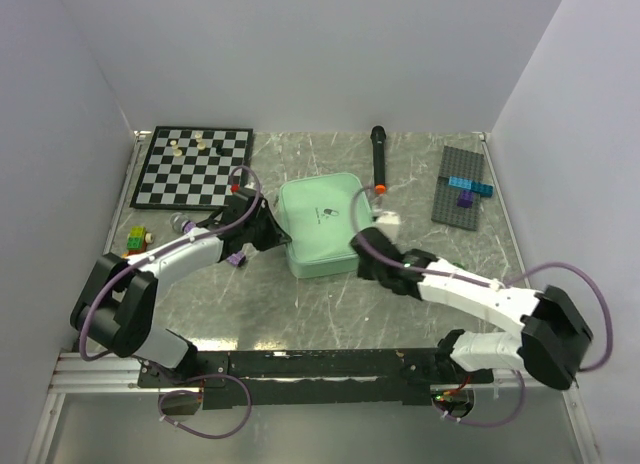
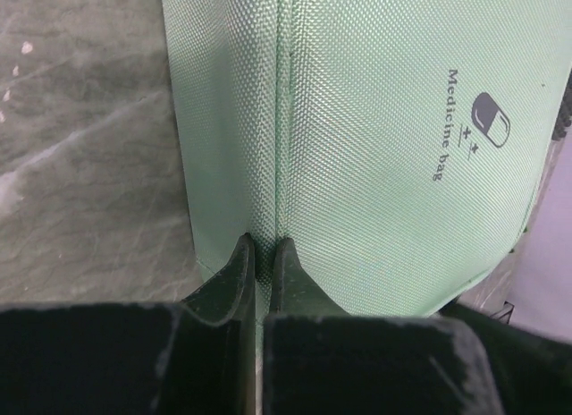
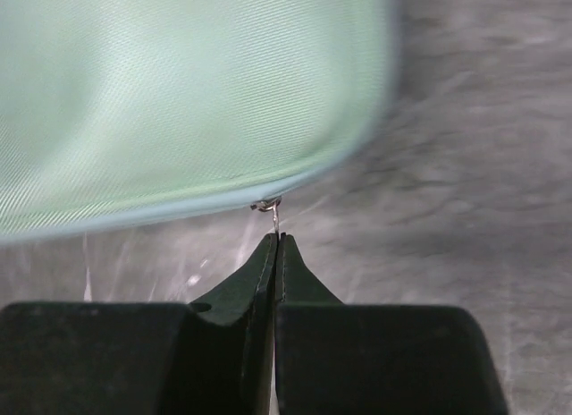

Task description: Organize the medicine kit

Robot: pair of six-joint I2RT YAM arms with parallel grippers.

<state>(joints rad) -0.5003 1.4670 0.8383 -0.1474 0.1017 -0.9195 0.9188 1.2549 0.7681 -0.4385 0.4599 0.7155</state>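
Observation:
The medicine kit [image 1: 322, 224] is a mint-green zip case lying closed in the middle of the table, lid up with its pill logo showing. My left gripper [image 1: 272, 234] is at the case's left edge. In the left wrist view it [image 2: 264, 245] is shut on a raised seam of the kit's fabric [image 2: 384, 120]. My right gripper [image 1: 358, 252] is at the case's near right corner. In the right wrist view it [image 3: 278, 239] is shut on the thin metal zipper pull [image 3: 273, 211], just below the kit's edge [image 3: 179, 93].
A black-and-white chessboard [image 1: 195, 166] with a few pieces lies at the back left. A black microphone [image 1: 380, 159] lies behind the case. A grey baseplate with blue and purple bricks [image 1: 462, 184] is at the back right. Small coloured blocks [image 1: 137, 241] sit at the left.

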